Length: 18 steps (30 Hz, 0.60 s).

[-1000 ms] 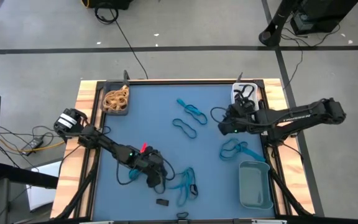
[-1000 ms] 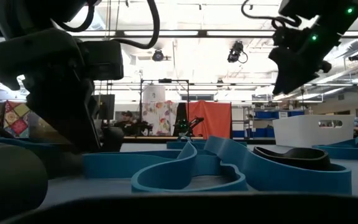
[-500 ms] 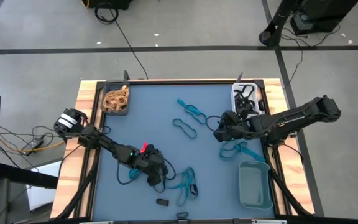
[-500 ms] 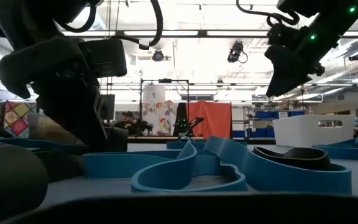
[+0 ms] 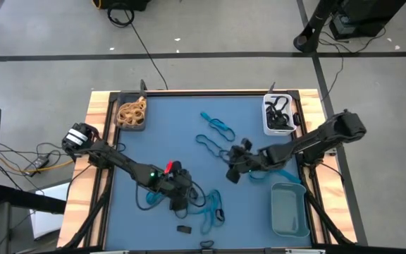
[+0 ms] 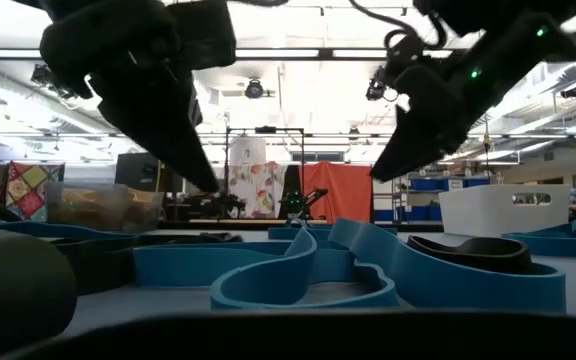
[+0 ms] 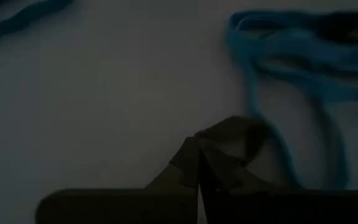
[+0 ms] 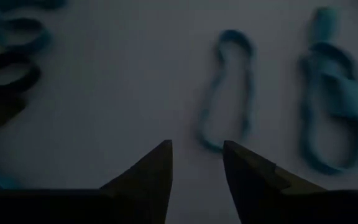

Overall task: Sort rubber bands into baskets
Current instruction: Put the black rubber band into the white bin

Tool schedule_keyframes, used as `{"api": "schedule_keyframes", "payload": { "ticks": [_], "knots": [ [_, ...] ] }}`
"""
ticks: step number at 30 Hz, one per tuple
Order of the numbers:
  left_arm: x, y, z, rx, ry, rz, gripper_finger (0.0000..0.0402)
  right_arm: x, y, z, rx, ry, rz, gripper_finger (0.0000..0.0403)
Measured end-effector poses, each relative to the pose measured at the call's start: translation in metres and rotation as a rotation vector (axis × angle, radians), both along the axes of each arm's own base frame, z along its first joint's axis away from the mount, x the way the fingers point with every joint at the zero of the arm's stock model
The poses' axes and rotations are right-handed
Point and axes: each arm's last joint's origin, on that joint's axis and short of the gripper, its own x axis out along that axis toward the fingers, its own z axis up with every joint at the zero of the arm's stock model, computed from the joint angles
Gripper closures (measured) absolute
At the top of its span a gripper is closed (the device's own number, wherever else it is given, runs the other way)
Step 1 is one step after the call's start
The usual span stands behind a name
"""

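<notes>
- The right gripper is hanging over the middle of the blue worktop, reaching in from the right edge, its fingers standing partly apart with nothing between them.
- A single blue loop is lying just ahead of those fingertips, its long axis running nearly straight away from the gripper, with its near end just beyond the gap between the fingers. I am judging the right gripper to be moving past this band, towards the left gripper.
- From above, that loop is sitting between the right gripper and the far edge, and the right arm is clearly the nearer one to it.
- A tangled pair of blue bands is lying beside that loop, a little apart from it.
- The left gripper is down near the front edge among a heap of blue bands, with its fingers pressed together. A dark fold is showing at their tips in the wrist view, but I cannot tell whether it is a band.
- The tan bands are lying in the dark basket at the far left corner, the black ones in the white basket at the far right corner.
- The grey-teal basket is sitting near the front right corner, seemingly with nothing in it, so a blue loop would probably be travelling back towards the right arm's own side.
</notes>
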Motion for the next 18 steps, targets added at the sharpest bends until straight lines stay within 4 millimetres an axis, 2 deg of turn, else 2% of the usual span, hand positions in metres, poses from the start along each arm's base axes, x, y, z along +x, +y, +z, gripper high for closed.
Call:
{"api": "schedule_keyframes", "payload": {
  "ticks": [8, 15, 18],
  "knots": [
    [-0.009, 0.004, -0.007, 0.039, 0.101, 0.007, 0.0352, 0.033, 0.015, -0.022, 0.132, -0.156, 0.253, 0.0235],
    [-0.019, 0.013, -0.023, 0.080, 0.152, 0.006, 0.0294, 0.036, 0.016, -0.026, 0.150, -0.169, 0.271, 0.0226],
    [-0.022, 0.019, -0.030, 0.085, 0.160, 0.024, 0.0283, 0.036, 0.016, -0.024, 0.147, -0.173, 0.274, 0.0226]
  ]
}}
